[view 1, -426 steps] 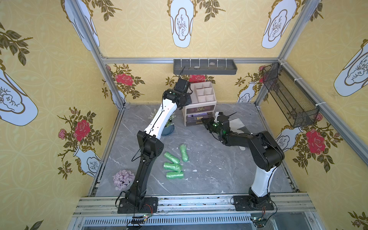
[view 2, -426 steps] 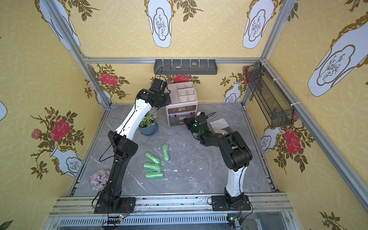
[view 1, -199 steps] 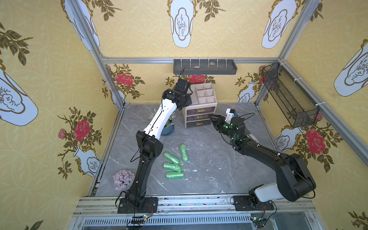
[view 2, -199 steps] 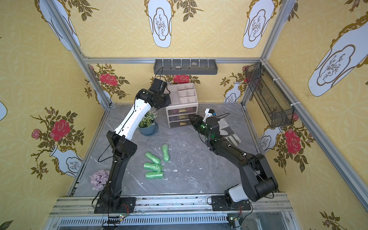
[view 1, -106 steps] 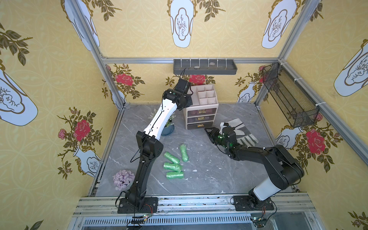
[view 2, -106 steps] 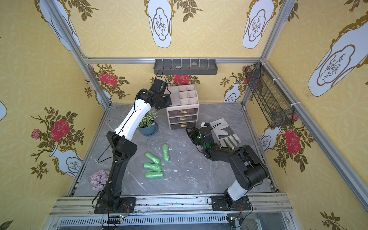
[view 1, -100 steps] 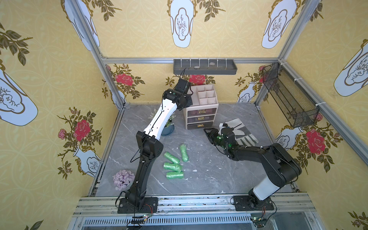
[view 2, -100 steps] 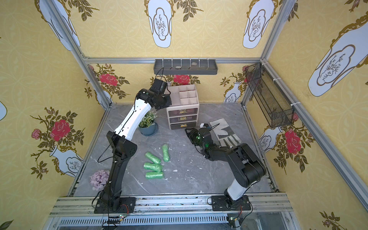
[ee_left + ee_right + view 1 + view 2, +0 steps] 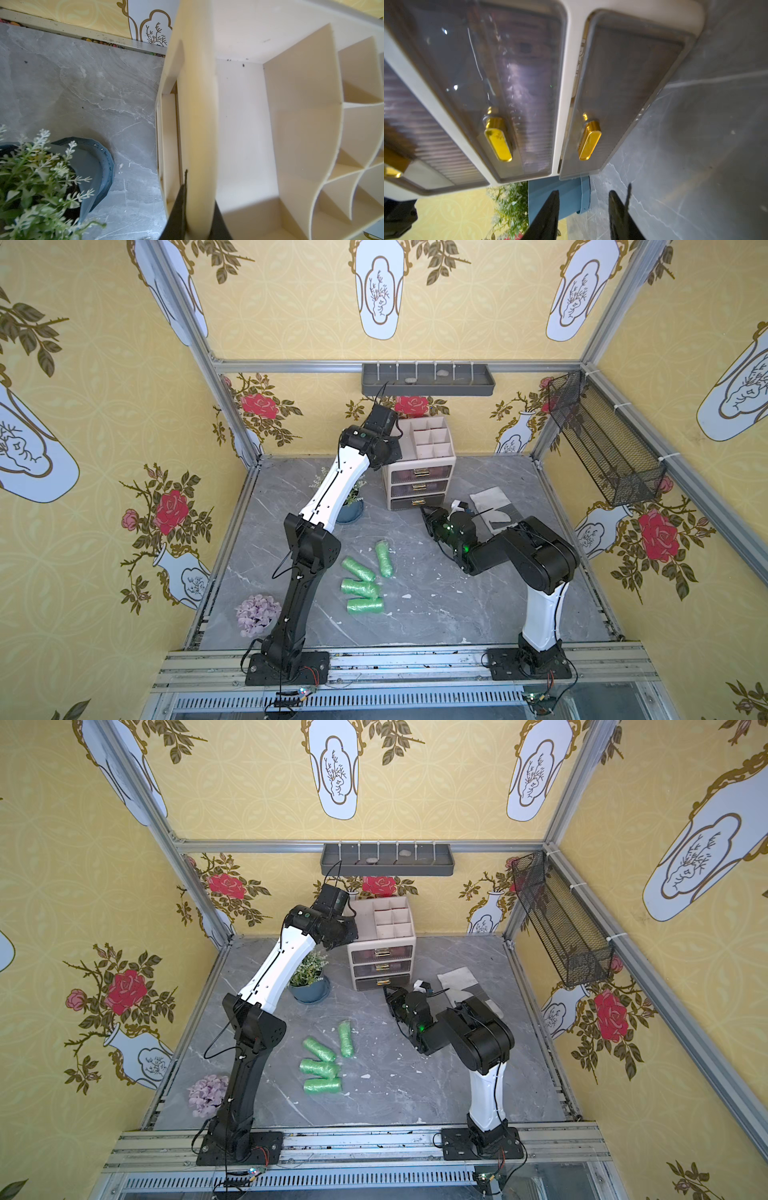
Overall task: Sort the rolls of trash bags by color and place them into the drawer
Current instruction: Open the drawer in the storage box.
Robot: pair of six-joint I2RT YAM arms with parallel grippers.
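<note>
Nearest the front edge of the bench (image 9: 436,616), at the lower left of both top views, a lilac flower cluster (image 9: 257,613) sits beside the left arm's base. Just beyond it, at lower centre, four green rolls (image 9: 365,605) (image 9: 322,1085) lie loose on the grey stone. Three are ranked one above another like rungs, and one stands nearly vertical in the frame at their upper right. All four are well apart from both grippers. Up and to the right of them, near mid-frame, the right gripper (image 9: 425,514) hangs low over the bench, pointing at the bottom drawer (image 9: 417,502) of the drawer unit (image 9: 419,466). In the right wrist view its fingers (image 9: 548,216) stand at a moderate gap with nothing between them, short of that drawer's gold handle (image 9: 589,140). Lilac film shows through the smoky front of the middle drawer (image 9: 512,83). A potted plant (image 9: 351,506) stands just left of the unit, and a pale cloth item (image 9: 490,502) lies on the bench to its right, partly behind the right arm. Farthest back, the left gripper (image 9: 197,218) is clamped narrow on the cream side wall of the unit's open top tray, one finger on each face.
</note>
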